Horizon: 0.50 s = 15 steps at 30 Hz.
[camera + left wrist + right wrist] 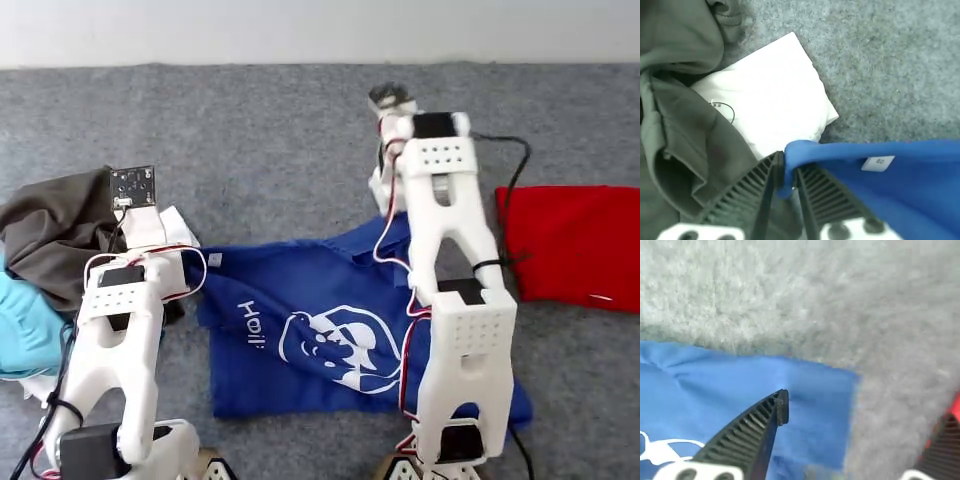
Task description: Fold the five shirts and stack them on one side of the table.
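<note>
A blue shirt point(270, 290) with a white print lies spread in the middle of the grey table. My left gripper point(787, 172) is shut on the shirt's edge point(800, 150), close to its white collar tag point(878, 163); in the high view the left gripper point(165, 240) stands at the shirt's left corner. My right gripper point(865, 425) is open, one fingertip point(781, 405) over the blue shirt's corner point(810, 390). From above, the right gripper point(387, 195) is at the shirt's far right corner. A folded red shirt point(575, 245) lies to the right.
A crumpled dark grey shirt point(55, 230) point(675, 110), a white shirt point(770, 95) point(175, 222) and a teal shirt point(25, 325) are heaped at the table's left edge. Bare grey carpet point(250, 130) stretches across the far side.
</note>
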Tool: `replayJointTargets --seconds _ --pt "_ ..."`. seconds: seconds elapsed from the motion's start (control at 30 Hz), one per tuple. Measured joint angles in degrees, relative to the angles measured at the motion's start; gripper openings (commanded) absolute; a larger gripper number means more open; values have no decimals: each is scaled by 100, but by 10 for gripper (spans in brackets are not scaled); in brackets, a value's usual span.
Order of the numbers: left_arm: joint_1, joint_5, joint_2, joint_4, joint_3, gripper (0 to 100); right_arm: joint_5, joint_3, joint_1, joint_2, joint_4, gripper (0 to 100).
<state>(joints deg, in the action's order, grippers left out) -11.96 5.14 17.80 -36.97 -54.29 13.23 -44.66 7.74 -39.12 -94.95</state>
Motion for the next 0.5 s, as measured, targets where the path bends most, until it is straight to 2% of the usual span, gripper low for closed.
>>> replayJointTargets --seconds 0.1,0.2,0.3,0.37,0.5 --pt "0 0 0 0 0 13 0 -510 -18 0 -492 173" --pt "0 0 0 0 0 13 0 -695 -70 97 -554 6" --pt "0 0 0 0 0 13 0 -677 -211 378 -554 41" --pt "0 0 0 0 0 13 44 -360 -237 738 -554 29" --pt "0 0 0 0 0 13 519 1125 -141 1855 -554 11"
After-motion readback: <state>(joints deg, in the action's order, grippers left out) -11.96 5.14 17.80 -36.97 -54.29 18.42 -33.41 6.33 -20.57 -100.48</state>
